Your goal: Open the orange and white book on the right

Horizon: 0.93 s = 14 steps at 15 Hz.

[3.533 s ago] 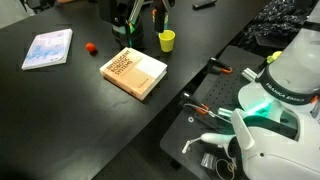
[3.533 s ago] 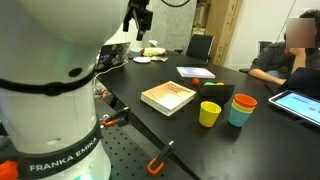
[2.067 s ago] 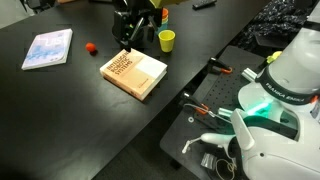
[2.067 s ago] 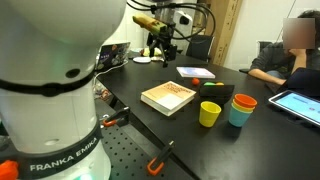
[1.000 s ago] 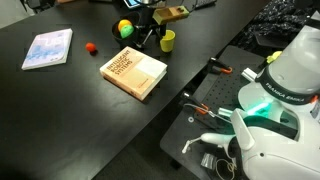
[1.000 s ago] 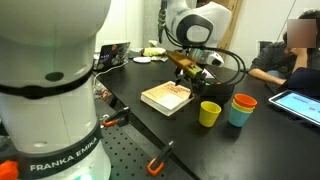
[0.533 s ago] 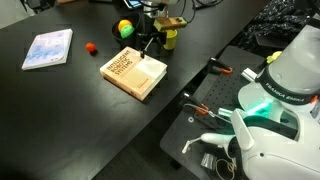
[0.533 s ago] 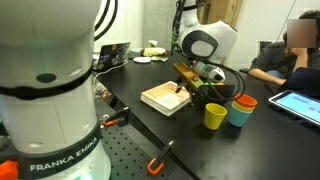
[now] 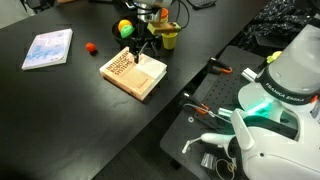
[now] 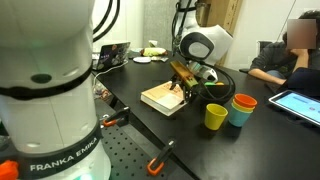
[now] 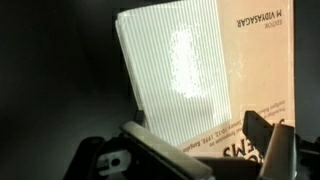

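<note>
The orange and white book (image 9: 131, 73) lies closed and flat on the black table, also in the other exterior view (image 10: 163, 97). My gripper (image 9: 142, 56) hangs low over the book's far edge, its fingers spread open just above the cover (image 10: 183, 88). In the wrist view the book (image 11: 200, 70) fills the middle and right of the frame, with its white page edge and tan cover with dark lettering. The two fingers (image 11: 205, 140) are apart with nothing between them but the book below.
A thin pale blue-white book (image 9: 47, 48) and a small red ball (image 9: 90, 47) lie further along the table. A yellow cup (image 10: 214, 116), a teal cup (image 10: 241, 110) and a green-yellow ball (image 9: 124, 28) stand close to the book. Tools lie on the robot's base plate (image 9: 215, 115).
The arm swung in from the far side and came down; the gripper now sits low over the book's edge. The book has not moved.
</note>
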{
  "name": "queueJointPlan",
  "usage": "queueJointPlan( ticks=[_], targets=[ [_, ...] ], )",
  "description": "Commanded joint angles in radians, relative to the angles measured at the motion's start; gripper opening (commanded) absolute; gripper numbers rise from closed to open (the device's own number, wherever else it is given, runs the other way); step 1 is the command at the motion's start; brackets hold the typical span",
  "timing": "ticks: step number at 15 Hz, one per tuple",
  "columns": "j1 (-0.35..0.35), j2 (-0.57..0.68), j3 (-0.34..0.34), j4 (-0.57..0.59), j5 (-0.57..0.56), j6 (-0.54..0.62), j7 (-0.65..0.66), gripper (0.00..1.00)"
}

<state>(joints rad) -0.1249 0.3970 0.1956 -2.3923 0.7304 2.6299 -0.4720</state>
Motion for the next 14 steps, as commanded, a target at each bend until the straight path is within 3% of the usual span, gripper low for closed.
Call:
queueJointPlan(
  ticks=[1,9,14],
  targets=[
    [-0.003,-0.011,0.015,0.019,0.013,-0.019,-0.008,1.0],
    [0.038,-0.083,0.008,0.008,-0.031,0.001,0.027,1.0],
    [0.108,-0.153,-0.008,-0.01,-0.151,0.004,0.137,1.0]
  ],
)
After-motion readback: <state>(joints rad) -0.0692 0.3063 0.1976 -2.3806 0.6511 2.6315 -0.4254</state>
